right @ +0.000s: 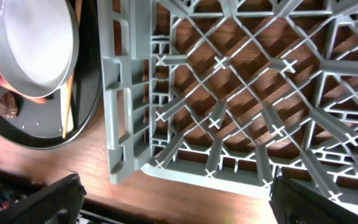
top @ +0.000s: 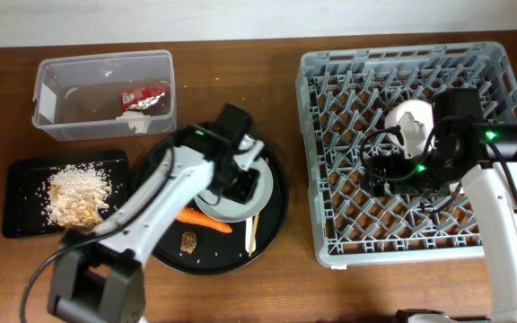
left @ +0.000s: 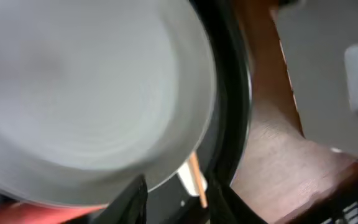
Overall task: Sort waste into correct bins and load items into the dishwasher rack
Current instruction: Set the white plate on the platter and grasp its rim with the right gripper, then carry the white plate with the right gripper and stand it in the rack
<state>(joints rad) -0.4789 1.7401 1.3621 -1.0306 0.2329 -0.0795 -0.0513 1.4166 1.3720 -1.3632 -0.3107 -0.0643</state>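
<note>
The pale grey plate [top: 232, 213] lies on the round black tray [top: 276, 211], with the orange carrot [top: 203, 218], brown morsel [top: 188, 240], chopsticks [top: 251, 231] and a bit of white fork [left: 185, 177] beside it. My left gripper [top: 240, 184] is open well above the plate, its jaws [left: 176, 202] around nothing. My right gripper [top: 380, 166] hangs wide open and empty [right: 179, 205] over the grey dishwasher rack [top: 402, 52], near a white bowl [top: 413, 126]. The cups are out of view.
The clear tub [top: 56, 72] at the back left holds the red wrapper [top: 144, 97] and white tissue [top: 133, 121]. The black rectangular tray [top: 25, 170] holds pale food scraps [top: 74, 196]. The right wrist view shows the rack's corner [right: 129, 155] and the plate [right: 33, 43].
</note>
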